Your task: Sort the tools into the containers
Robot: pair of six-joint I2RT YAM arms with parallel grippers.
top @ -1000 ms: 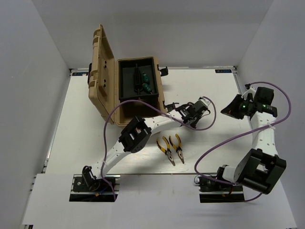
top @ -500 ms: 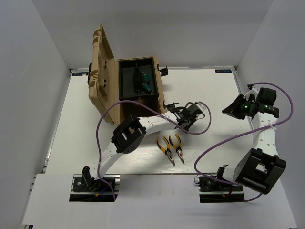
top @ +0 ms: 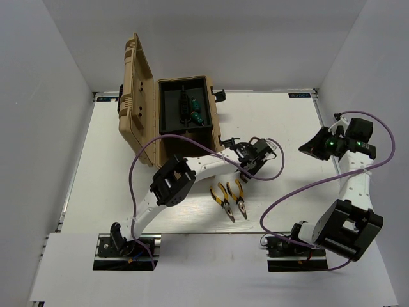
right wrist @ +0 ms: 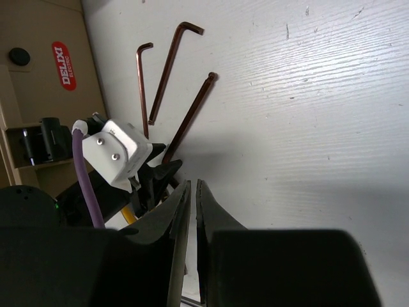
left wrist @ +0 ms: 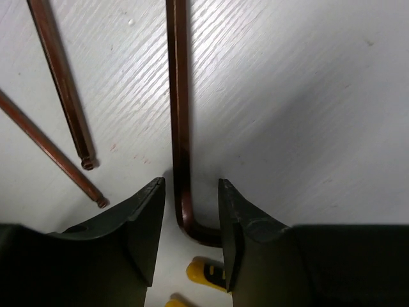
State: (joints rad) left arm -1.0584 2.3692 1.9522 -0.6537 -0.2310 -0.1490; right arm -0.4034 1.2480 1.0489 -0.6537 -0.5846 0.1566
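Observation:
The tan toolbox (top: 137, 89) stands open at the back left, with green-handled tools (top: 195, 112) in its black interior. Two yellow-and-black pliers (top: 222, 199) (top: 239, 198) lie side by side on the table. My left gripper (left wrist: 190, 192) is low over the table just right of the box. Its jaws are open and straddle the bent end of a dark hex key (left wrist: 179, 96) that lies flat, not pinched. Two more hex keys (left wrist: 61, 77) (left wrist: 45, 150) lie to its left. A yellow pliers handle tip (left wrist: 204, 272) shows below the jaws. My right gripper (right wrist: 193, 185) is shut and empty, raised at the right.
From the right wrist view, three hex keys (right wrist: 172, 64) lie fanned beside the toolbox wall (right wrist: 45, 77), with the left gripper (right wrist: 160, 176) and its purple cable just below them. White walls enclose the table on three sides. The toolbox latches (top: 222, 96) stick out toward the right.
My left gripper has shifted a little left and toward the near side, settling over the hex key's bend. The right wrist has drifted slightly to the right.

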